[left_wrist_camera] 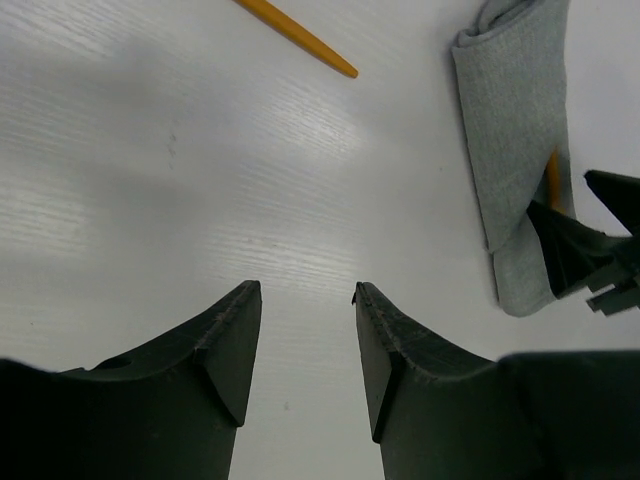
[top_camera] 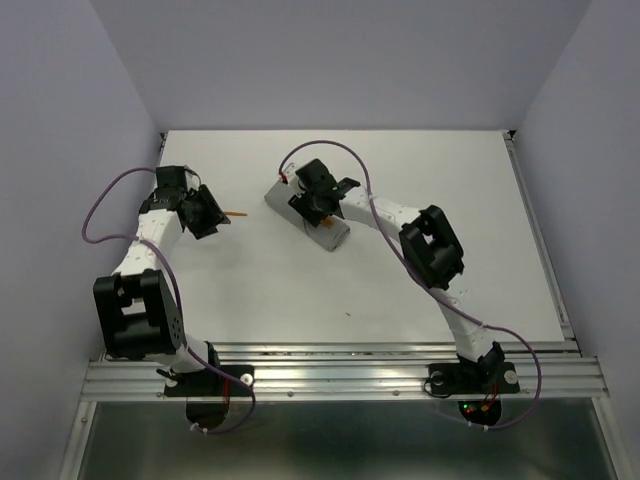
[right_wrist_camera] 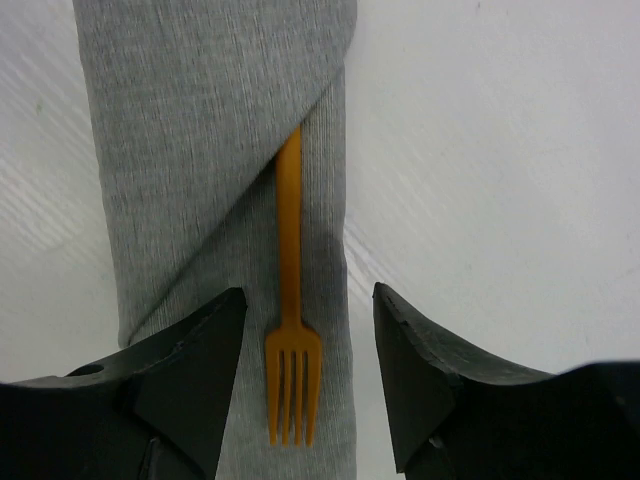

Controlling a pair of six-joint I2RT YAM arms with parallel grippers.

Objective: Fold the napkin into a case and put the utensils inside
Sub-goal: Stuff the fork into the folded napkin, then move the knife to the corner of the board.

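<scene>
Spread wide at the bottom of the right wrist frame, nearest the lens: right fingers (right_wrist_camera: pixel 200 350), pinching nothing. Straddle the tines of the orange fork (right_wrist_camera: pixel 290 300) without touching them. Fork lies lengthwise on the grey case (right_wrist_camera: pixel 200 130), handle tucked under a diagonal fold in the upper middle of the frame, tines poking out toward the bottom edge.

Likewise parted at the bottom of the left wrist frame: left fingers (left_wrist_camera: pixel 225 340), gripping nothing, over bare white surface (left_wrist_camera: pixel 150 180). At the top centre of that frame, only the pointed end of the second orange utensil (left_wrist_camera: pixel 295 35) shows, flat on the surface and well apart from the case. Case runs down the upper right of that frame, with a sliver of orange at its right edge beside a dark tip of the other arm.

From above: case in the upper centre under the right arm, second utensil just left of centre, right beside the left fingers.
</scene>
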